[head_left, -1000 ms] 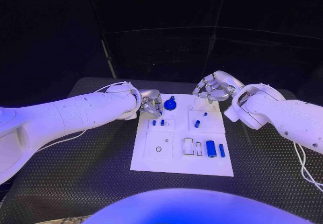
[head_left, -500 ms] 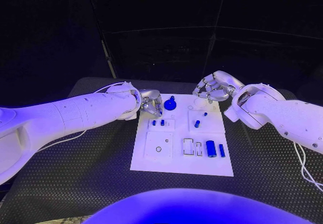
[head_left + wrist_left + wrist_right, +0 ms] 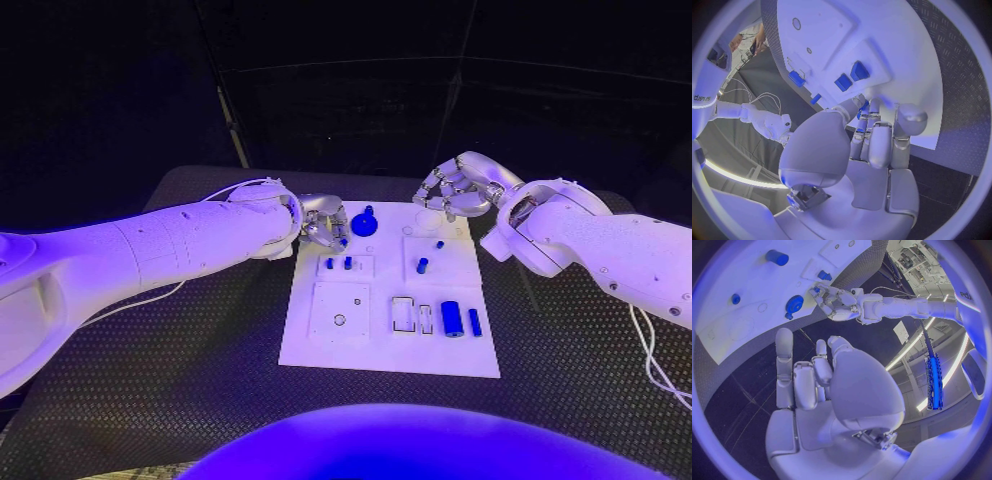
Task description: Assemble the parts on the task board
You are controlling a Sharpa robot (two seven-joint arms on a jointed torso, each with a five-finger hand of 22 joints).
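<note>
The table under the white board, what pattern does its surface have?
A black raised diamond-tread pattern on the table, clearest in the head view.

A white task board [image 3: 325, 345] lies flat mid-table. Small blue parts [image 3: 451, 319] sit across it. A round blue part [image 3: 364, 225] rests at its far edge.

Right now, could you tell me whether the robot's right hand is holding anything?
It appears empty: the right hand hovers past the white task board's far edge, fingers curled in on nothing.
</note>
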